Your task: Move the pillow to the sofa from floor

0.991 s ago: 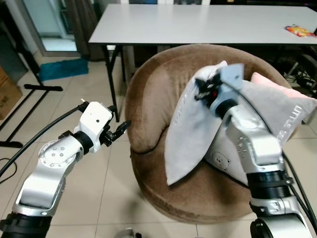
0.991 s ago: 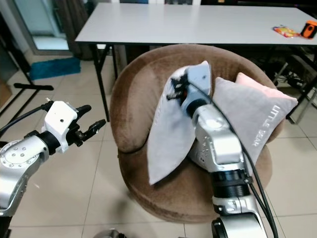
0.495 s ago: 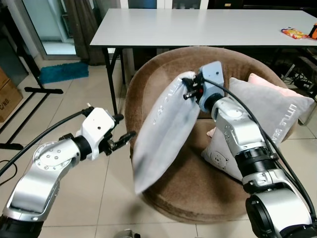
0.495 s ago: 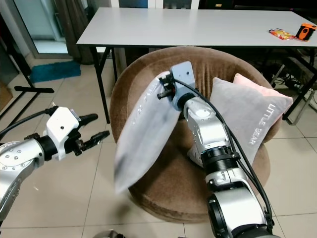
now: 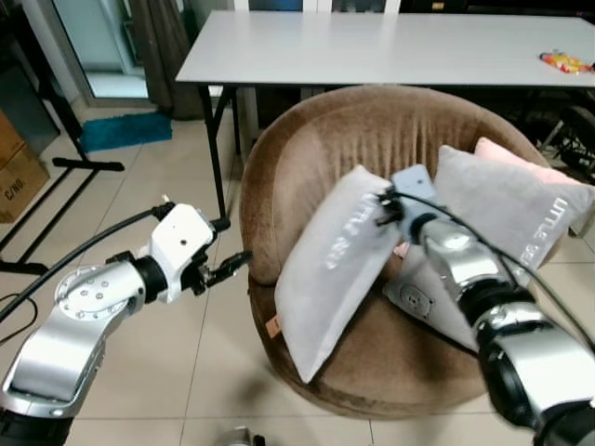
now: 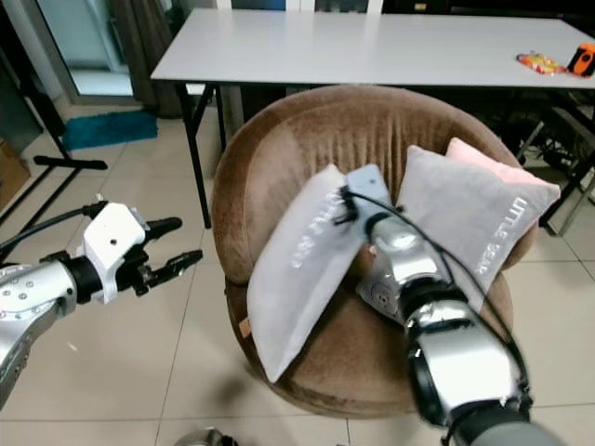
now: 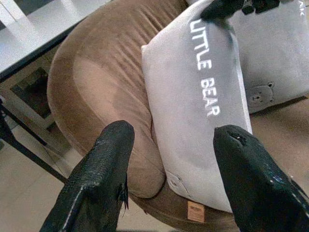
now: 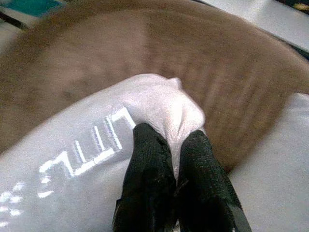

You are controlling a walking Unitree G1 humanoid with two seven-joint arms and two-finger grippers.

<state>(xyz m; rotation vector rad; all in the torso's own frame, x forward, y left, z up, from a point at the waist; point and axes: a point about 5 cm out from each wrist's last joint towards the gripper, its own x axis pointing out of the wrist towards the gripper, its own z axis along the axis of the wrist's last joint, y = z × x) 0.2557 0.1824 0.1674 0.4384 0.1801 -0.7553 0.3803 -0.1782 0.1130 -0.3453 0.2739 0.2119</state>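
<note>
Brown sofa (image 5: 307, 167), right claw (image 8: 169, 159) pinching pillow (image 5: 335, 265) corner

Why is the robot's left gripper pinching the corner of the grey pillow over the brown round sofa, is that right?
Not quite: the right gripper pinches the corner of the grey pillow over the brown round sofa, as the right wrist view shows. The left gripper hangs open beside the sofa, holding nothing.

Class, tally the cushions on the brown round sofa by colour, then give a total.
Grey cushions: 2, the held pillow pinched by the right gripper, and another beside it.
Pink cushions: 1, behind the second grey one.
White cushions: 0.
Total: 3
</note>
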